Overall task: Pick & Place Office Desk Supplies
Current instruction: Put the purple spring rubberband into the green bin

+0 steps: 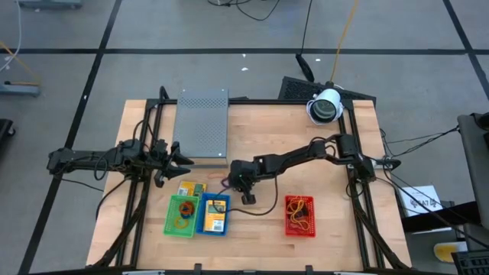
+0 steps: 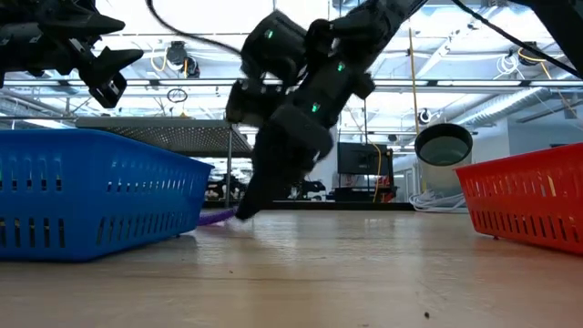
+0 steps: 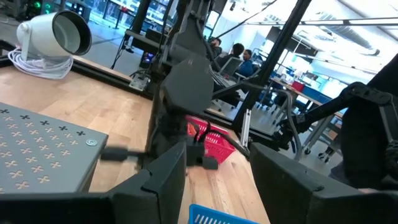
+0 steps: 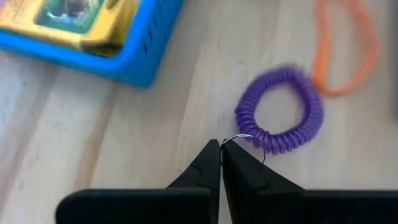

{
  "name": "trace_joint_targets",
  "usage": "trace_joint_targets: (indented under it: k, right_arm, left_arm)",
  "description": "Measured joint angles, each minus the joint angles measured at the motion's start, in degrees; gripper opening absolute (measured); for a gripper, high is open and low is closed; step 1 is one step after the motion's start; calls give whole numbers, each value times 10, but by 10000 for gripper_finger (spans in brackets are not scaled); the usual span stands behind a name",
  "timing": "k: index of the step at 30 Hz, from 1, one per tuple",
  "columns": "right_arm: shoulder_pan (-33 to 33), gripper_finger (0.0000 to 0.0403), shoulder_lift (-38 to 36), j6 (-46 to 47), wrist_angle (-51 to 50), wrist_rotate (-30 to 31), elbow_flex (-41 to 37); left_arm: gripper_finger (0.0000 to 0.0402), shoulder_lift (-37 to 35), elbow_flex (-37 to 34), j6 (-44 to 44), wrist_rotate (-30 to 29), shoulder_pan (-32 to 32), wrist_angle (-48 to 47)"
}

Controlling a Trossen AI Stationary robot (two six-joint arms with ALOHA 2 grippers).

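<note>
Nearest, low on the wooden table, right gripper pinched fully together at the table surface, fingertips meeting on a thin metal ring joined to a purple coil loop; cannot tell whether the ring is truly clamped or just touched. Purple coil lying flat on the wood, just beside the blue basket holding a yellow packet. Close past the coil, an orange rubber band flat on the table, touching it.

Seen from above, right gripper reaching across from the right edge to just beside the blue basket. Green basket touching the blue one on its left, with thin loops inside. Red basket well apart to the right, with orange and dark bands inside.

Farther back, left gripper hovering off the table beside the grey perforated box, fingers spread partly apart, holding nothing. At the far right corner, a white camera on the table. Beyond the table, seated people in the room.
</note>
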Motion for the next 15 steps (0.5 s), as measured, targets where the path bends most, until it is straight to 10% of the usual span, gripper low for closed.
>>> trace_joint_targets:
  k: [15]
  right_arm:
    - [7, 0, -205, 41, -43, 38, -128]
  left_arm:
    - [186, 0, 0, 0, 0, 0, 0]
